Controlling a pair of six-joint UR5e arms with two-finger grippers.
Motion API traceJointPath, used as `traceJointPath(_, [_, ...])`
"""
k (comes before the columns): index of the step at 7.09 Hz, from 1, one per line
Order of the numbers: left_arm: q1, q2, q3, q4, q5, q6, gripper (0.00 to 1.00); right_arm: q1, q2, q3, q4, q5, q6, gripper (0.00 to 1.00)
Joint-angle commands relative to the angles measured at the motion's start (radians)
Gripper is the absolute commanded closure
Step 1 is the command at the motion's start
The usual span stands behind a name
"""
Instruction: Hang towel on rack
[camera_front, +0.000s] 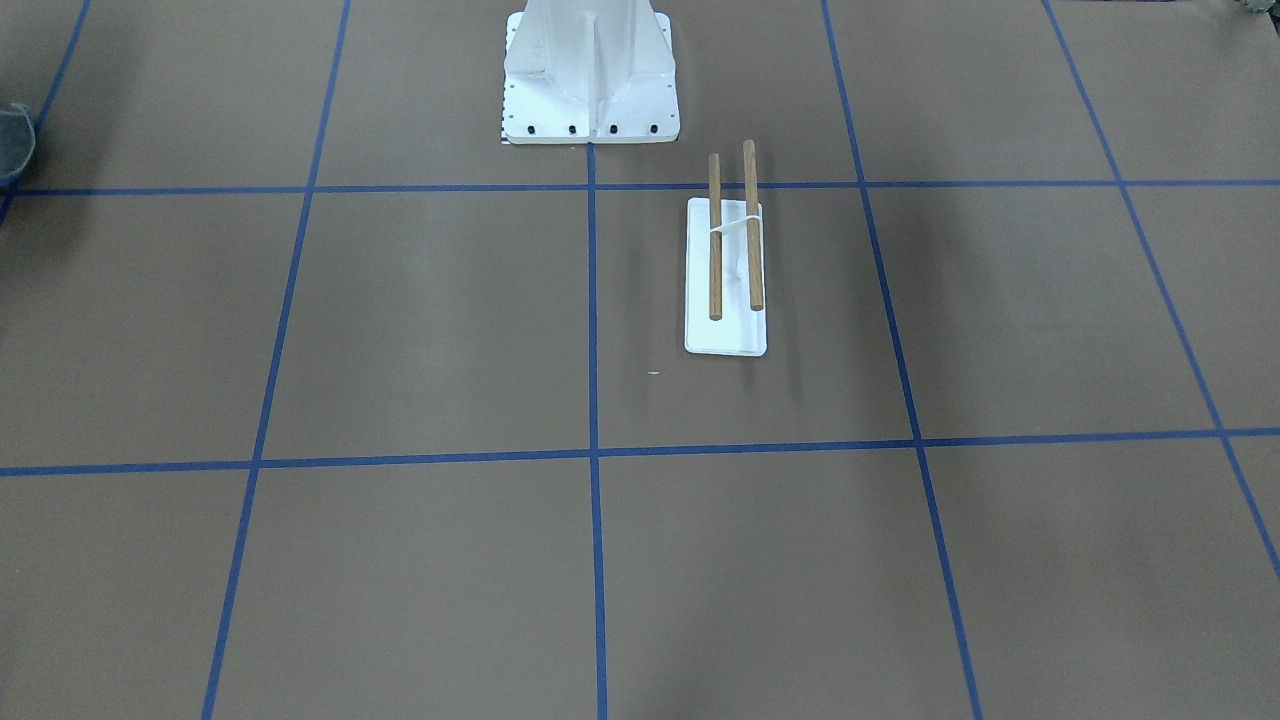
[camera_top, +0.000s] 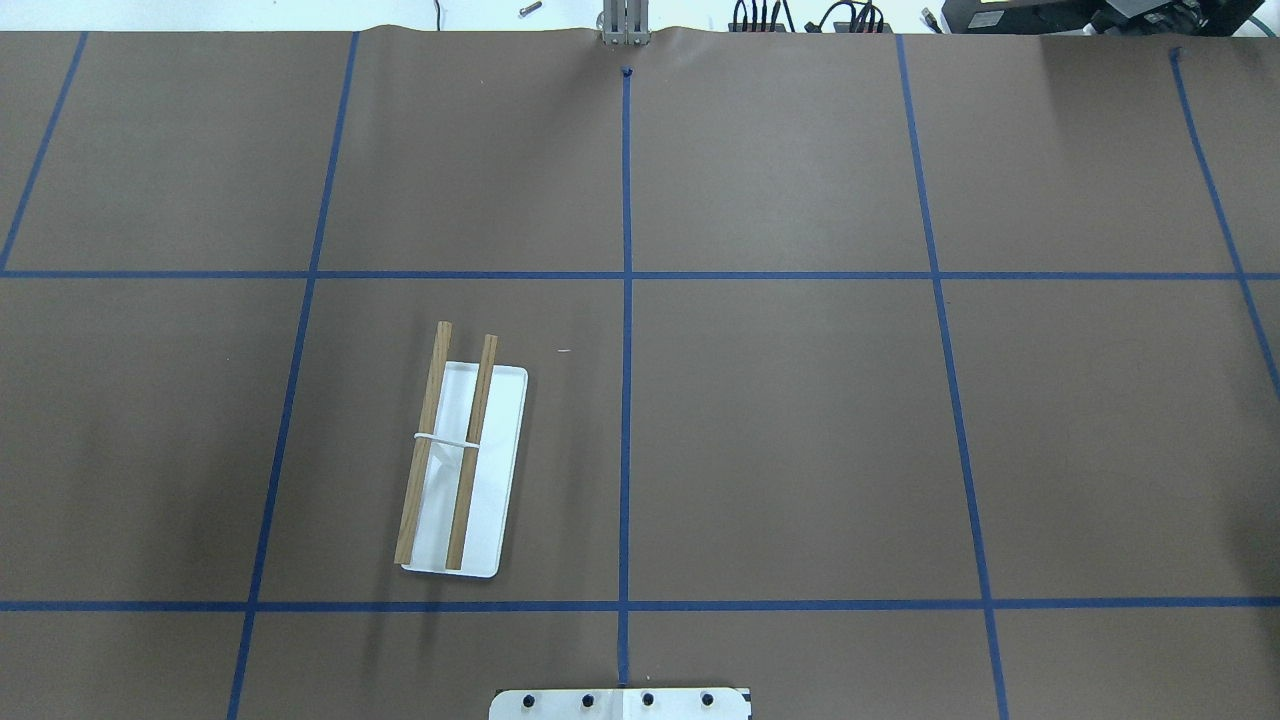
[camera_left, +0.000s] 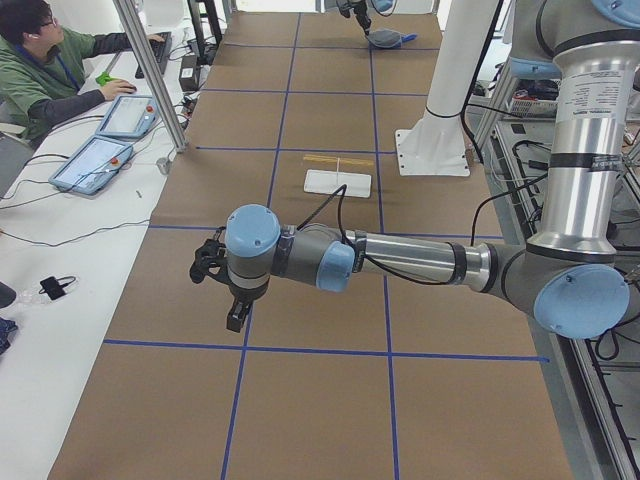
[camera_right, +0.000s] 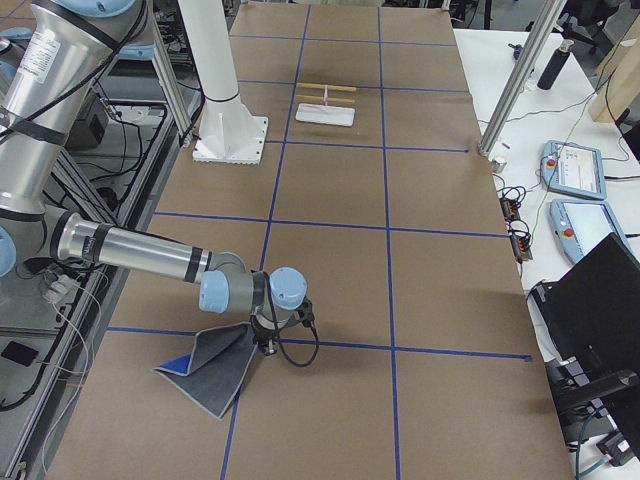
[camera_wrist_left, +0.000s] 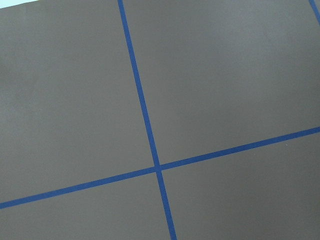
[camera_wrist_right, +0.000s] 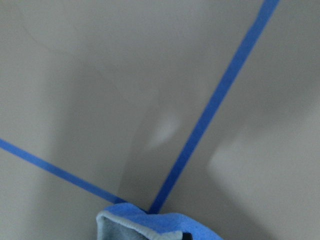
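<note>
Brown table (camera_right: 420, 280) with blue tape grid (camera_right: 390, 230); towel at the robot's right end.
Near: towel (camera_right: 215, 370) spreads from the right pincer (camera_right: 267, 346); gripped. Middle: rack (camera_right: 325, 105), bare. Far: left pincer (camera_left: 235, 316) above the table; opening cannot be told.

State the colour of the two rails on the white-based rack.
The round wooden rails are light brown; the overhead exterior view shows it best.

No readable text, label, brand or number appears on anything.
</note>
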Motion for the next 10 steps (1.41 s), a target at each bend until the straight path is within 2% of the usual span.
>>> traceJointPath(1, [0.000, -0.003, 0.000, 0.002, 0.000, -0.002, 0.02, 0.048, 0.251, 0.208, -0.451, -0.011, 0.013, 1.00])
traceJointPath(2, [0.000, -0.012, 0.000, 0.002, 0.000, -0.017, 0.02, 0.063, 0.424, 0.216, -0.610, -0.011, 0.017, 1.00])
traceJointPath(3, [0.005, -0.053, -0.001, 0.000, 0.000, -0.142, 0.02, 0.060, 0.558, 0.210, -0.678, -0.013, 0.053, 1.00])
traceJointPath(4, [0.023, -0.066, 0.011, -0.024, 0.009, -0.153, 0.02, 0.042, 0.647, 0.207, -0.676, -0.005, 0.172, 1.00])
traceJointPath(5, [0.044, -0.070, 0.047, -0.094, 0.011, -0.163, 0.02, -0.001, 0.744, 0.210, -0.670, -0.003, 0.375, 1.00])
traceJointPath(6, [0.057, -0.069, 0.052, -0.154, 0.011, -0.163, 0.02, -0.044, 0.826, 0.209, -0.653, -0.005, 0.573, 1.00])
traceJointPath(7, [0.066, -0.072, 0.046, -0.169, 0.002, -0.192, 0.02, -0.088, 0.871, 0.206, -0.574, -0.009, 0.751, 1.00])
traceJointPath(9, [0.161, -0.206, 0.046, -0.167, 0.000, -0.520, 0.02, -0.177, 0.895, 0.201, -0.330, -0.060, 1.098, 1.00])
traceJointPath(10, [0.240, -0.292, 0.055, -0.169, 0.003, -0.785, 0.02, -0.228, 0.937, 0.202, -0.313, -0.116, 1.204, 1.00])
